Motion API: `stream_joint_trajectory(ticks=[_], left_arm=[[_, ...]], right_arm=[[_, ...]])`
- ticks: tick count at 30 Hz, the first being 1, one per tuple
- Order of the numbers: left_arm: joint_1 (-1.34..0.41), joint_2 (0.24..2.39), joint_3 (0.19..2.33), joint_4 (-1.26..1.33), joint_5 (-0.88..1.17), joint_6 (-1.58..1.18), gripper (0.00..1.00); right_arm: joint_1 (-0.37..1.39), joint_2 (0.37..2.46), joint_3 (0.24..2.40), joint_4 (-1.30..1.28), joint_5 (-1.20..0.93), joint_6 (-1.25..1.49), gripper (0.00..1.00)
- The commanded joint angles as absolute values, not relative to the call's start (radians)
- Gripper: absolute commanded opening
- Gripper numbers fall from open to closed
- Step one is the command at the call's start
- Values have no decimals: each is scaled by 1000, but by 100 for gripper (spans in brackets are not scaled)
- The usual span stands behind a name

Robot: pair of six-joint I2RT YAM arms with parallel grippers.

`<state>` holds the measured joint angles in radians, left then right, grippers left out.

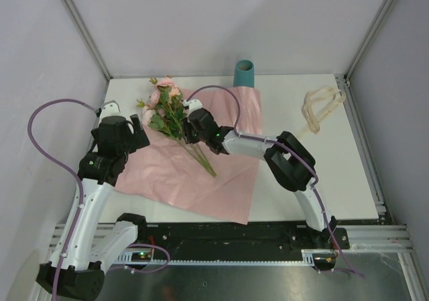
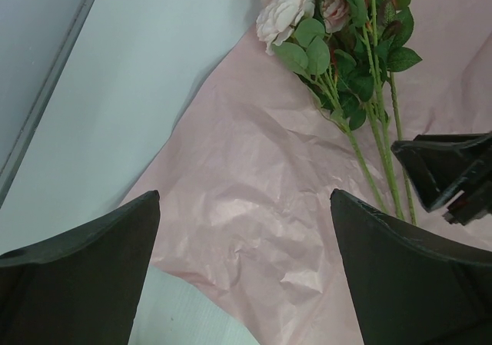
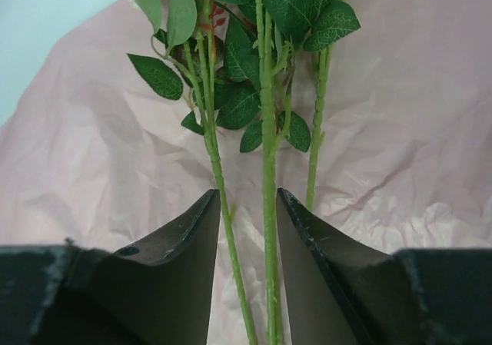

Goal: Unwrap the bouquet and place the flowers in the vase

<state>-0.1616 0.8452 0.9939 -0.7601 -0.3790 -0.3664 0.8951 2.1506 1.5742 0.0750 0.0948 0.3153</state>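
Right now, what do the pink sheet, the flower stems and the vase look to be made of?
The pink sheet: thin paper with a soft, faint sheen, judging by its fine crinkles and sharp creases.
The flower stems: probably moulded plastic, as they are evenly green, slightly glossy and have small nubs.
The vase: teal, plain and matte. It could be ceramic or plastic; the top view leaves that open.

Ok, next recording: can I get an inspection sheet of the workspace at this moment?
Surface: white table, partly covered by the unfolded pink paper.
Job's things: flowers lie loose on the paper; teal vase upright at the far edge, no flowers in it.
Clutter: cream ribbon, far right.
End effectors: left end effector open above the paper; right end effector straddles two stems, grip unconfirmed.
Cables: purple cables loop off both arms.
Surroundings: grey walls, metal frame.
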Motion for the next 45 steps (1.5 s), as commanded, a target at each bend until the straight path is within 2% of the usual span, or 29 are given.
stream_joint_trajectory(ticks=[1,6,15,17,22,24,35,45], left_arm=[[-166,835,990,-723,-375,-382,96],[-167,837,990,-723,-371,-383,97],[-166,843,990,-722,-361,-382,97],[-166,843,990,-721,-361,-382,97],[-167,844,989,-722,-361,-382,97],[-166,844,989,-721,-361,-381,97],[-166,844,990,-721,-358,-381,97],[-166,841,990,-720,-359,-382,97]], right_arm=[[931,2221,1690,25,257,229,40],[936,2284,1765,-49,301,217,41],[933,2331,1791,-54,255,205,39],[933,2328,1789,-50,257,200,34],[938,2274,1744,8,270,178,4],[941,2234,1700,53,271,174,1],[946,1999,1511,226,245,190,0],[940,1925,1455,275,201,232,0]])
